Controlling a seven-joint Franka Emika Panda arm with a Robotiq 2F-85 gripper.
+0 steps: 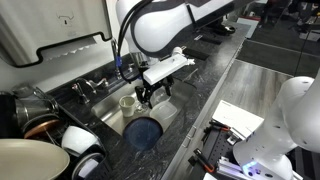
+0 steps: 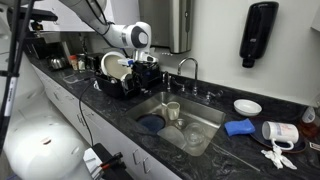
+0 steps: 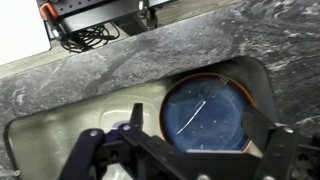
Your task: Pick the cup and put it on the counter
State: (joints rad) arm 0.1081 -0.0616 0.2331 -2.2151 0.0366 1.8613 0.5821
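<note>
Hand [image 1: 150,93], fingers spread and empty, hangs over the sink [image 1: 170,112] while the cup [image 1: 127,101] stands upright in the basin, below the hand and offset toward the taps [image 1: 95,87], beside a blue plate [image 1: 143,131], not yet on the black table [image 1: 200,95].

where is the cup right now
In both exterior views the cup sits inside the sink, not on the counter. It is beside the round blue plate, on the side towards the faucet.
</note>
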